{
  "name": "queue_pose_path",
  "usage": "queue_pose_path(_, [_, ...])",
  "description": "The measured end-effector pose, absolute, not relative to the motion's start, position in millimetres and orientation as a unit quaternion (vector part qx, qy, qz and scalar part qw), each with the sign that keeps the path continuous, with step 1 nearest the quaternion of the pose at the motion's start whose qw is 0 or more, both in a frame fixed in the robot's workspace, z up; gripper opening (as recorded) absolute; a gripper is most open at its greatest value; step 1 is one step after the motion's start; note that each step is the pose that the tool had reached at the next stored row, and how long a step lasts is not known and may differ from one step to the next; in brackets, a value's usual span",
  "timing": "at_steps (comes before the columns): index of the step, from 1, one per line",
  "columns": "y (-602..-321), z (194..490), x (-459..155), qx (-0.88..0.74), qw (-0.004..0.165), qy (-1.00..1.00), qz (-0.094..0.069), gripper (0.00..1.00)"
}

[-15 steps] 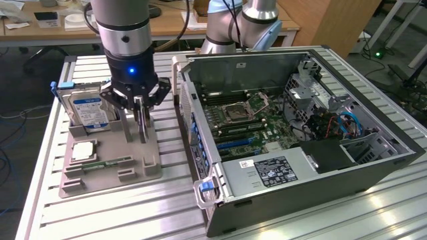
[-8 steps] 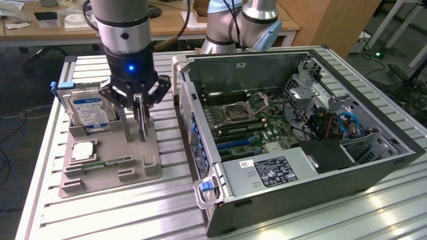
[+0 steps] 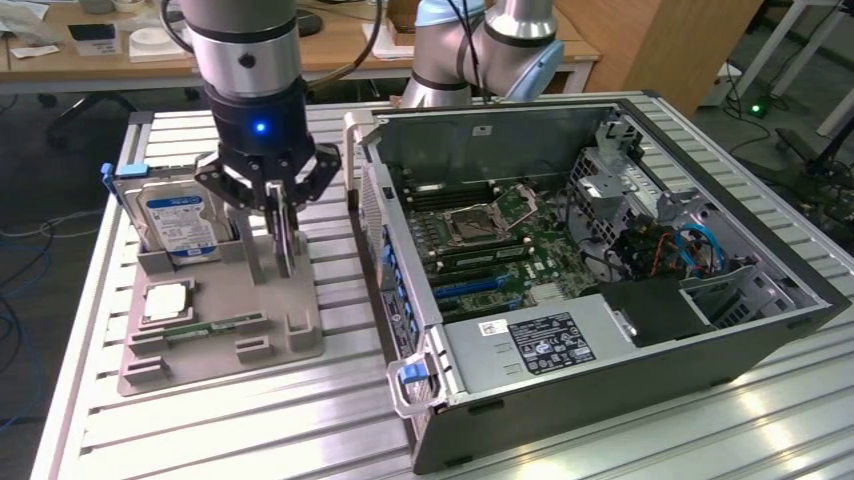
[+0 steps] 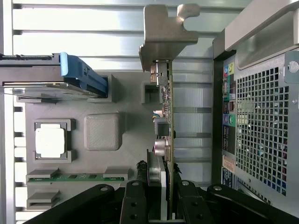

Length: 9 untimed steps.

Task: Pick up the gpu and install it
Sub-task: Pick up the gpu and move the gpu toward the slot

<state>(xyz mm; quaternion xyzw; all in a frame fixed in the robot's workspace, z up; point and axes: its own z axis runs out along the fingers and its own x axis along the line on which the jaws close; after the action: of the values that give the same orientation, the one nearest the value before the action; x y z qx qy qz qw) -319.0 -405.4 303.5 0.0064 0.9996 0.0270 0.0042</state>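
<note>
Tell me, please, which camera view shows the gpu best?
The wrist view: the gpu runs edge-on from the gripper, which clamps it, to its silver bracket, with board edge and parts visible. The exterior view gives it as a thin upright sliver in the gripper by the grey holder.

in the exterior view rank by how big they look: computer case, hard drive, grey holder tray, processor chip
1. computer case
2. grey holder tray
3. hard drive
4. processor chip
The differences are plain, so nearness to the camera changes nothing.

One gpu (image 4: 166,112), one hard drive (image 3: 180,222), one computer case (image 3: 641,390).
</note>
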Motion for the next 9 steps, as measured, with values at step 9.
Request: queue_pose_path(9, [-405.4, 315.1, -319.0, 0.006, 0.004, 1.0, 0.027, 0.28])
